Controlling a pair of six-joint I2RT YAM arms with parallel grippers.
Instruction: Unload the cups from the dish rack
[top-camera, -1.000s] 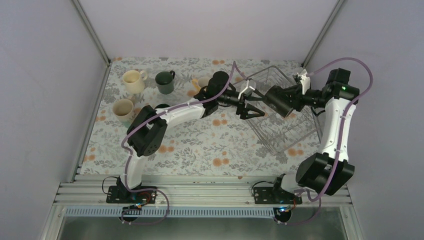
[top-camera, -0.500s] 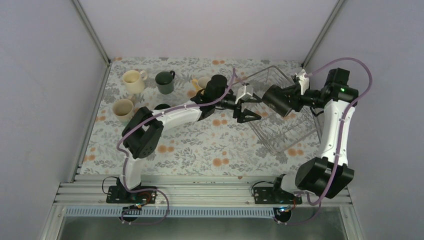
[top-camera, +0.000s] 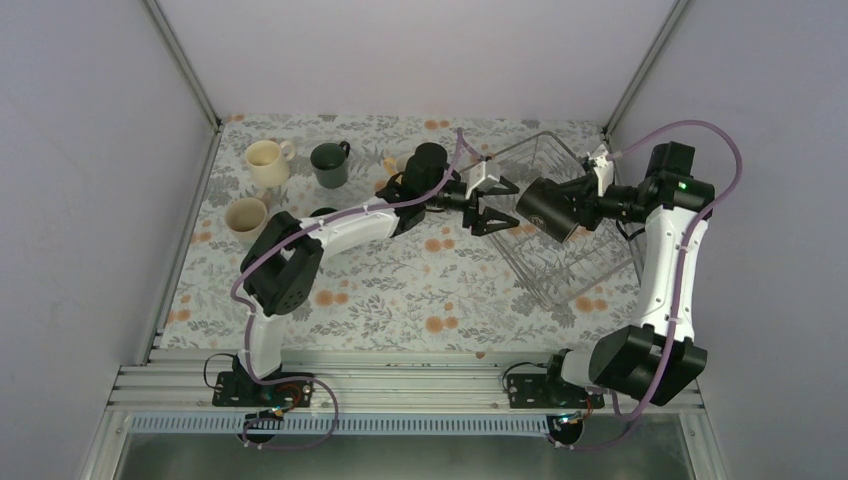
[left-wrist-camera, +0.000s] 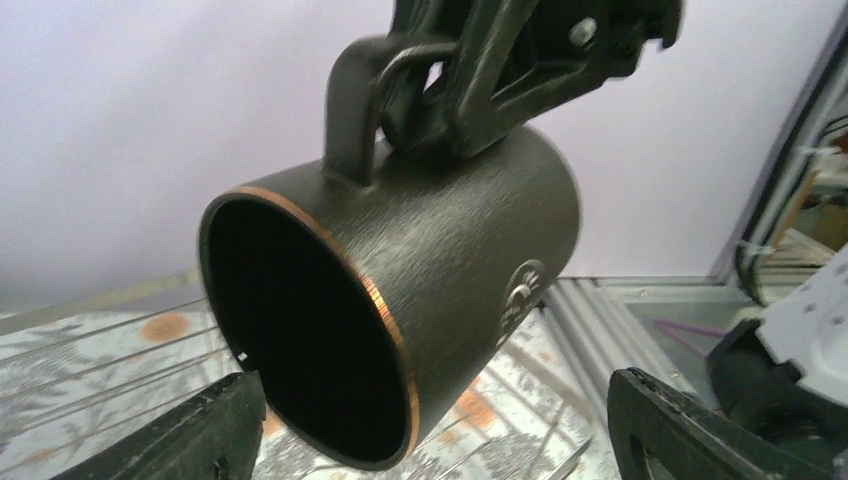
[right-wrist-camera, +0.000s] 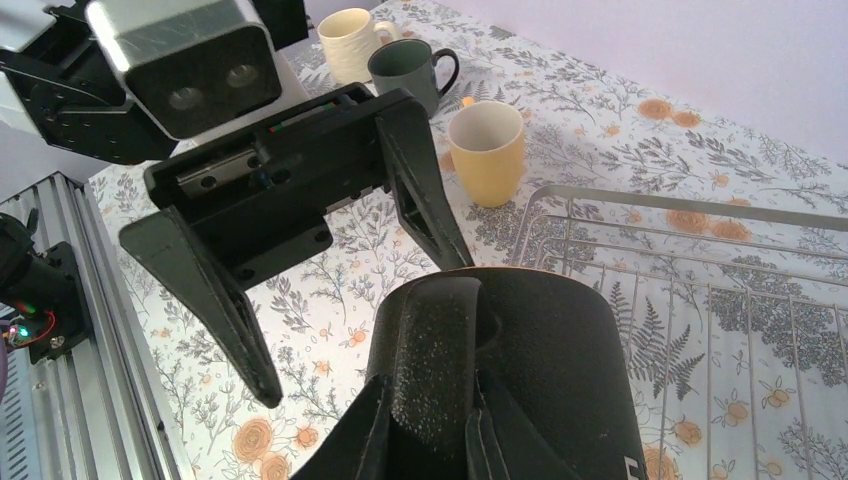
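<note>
My right gripper (top-camera: 578, 204) is shut on the handle of the black mug (top-camera: 545, 209) and holds it on its side in the air over the left part of the wire dish rack (top-camera: 600, 285). The mug's mouth faces my left gripper (top-camera: 492, 205), which is open and empty just in front of it. In the left wrist view the black mug (left-wrist-camera: 420, 270), with a copper rim and a small mark, hangs between and above my open fingers (left-wrist-camera: 205, 435). In the right wrist view my fingers clamp the handle (right-wrist-camera: 480, 370), and the rack (right-wrist-camera: 700, 250) lies below.
On the flowered table at the back left stand a cream mug (top-camera: 265, 162), a dark green mug (top-camera: 328, 164) and a second cream mug (top-camera: 246, 218). A yellow mug (right-wrist-camera: 487, 150) stands by the rack, behind my left arm. A dark mug (top-camera: 322, 212) shows partly under that arm.
My left gripper has drawn back a little to the left and up, still open. My right gripper has brought the black mug slightly left, toward it.
</note>
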